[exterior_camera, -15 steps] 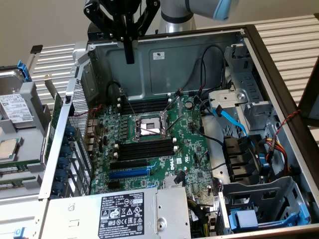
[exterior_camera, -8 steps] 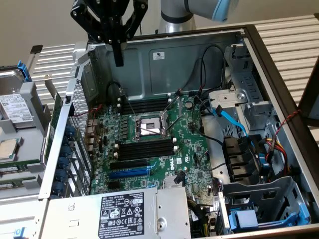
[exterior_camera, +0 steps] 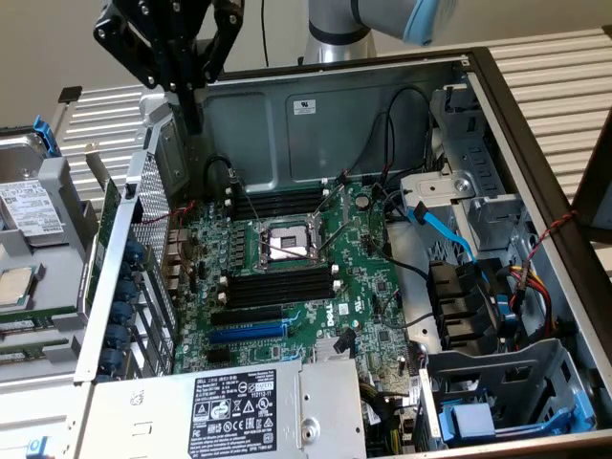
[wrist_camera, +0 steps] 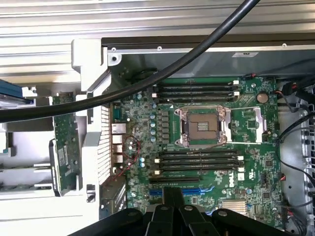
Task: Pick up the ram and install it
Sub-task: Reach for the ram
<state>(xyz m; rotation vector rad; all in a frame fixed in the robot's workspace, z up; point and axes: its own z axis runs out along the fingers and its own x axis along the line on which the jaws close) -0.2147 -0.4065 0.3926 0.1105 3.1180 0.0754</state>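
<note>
The ram point(wrist_camera: 66, 142), two long thin dark-green sticks, sits in holders outside the open computer case, further left than the expansion card beside its perforated side wall. It also shows as two green strips point(exterior_camera: 109, 212) at the exterior view's left. My gripper point(exterior_camera: 194, 120) hangs high over the case's far left corner, well apart from the ram. Its black fingers point(wrist_camera: 172, 194) are pressed together, shut on nothing. Black memory slots with white clips point(exterior_camera: 282, 287) point(wrist_camera: 197, 162) lie on the green motherboard, and a second set point(exterior_camera: 277, 203) lies beyond the processor socket point(exterior_camera: 287, 244).
A blue expansion slot point(exterior_camera: 247, 333) lies near the memory slots. A thick black cable point(wrist_camera: 147, 81) crosses the wrist view. A hard drive point(exterior_camera: 29, 206) sits at the exterior view's left, the power supply point(exterior_camera: 229, 411) in front, and drive cages with loose cables point(exterior_camera: 478, 287) at the right.
</note>
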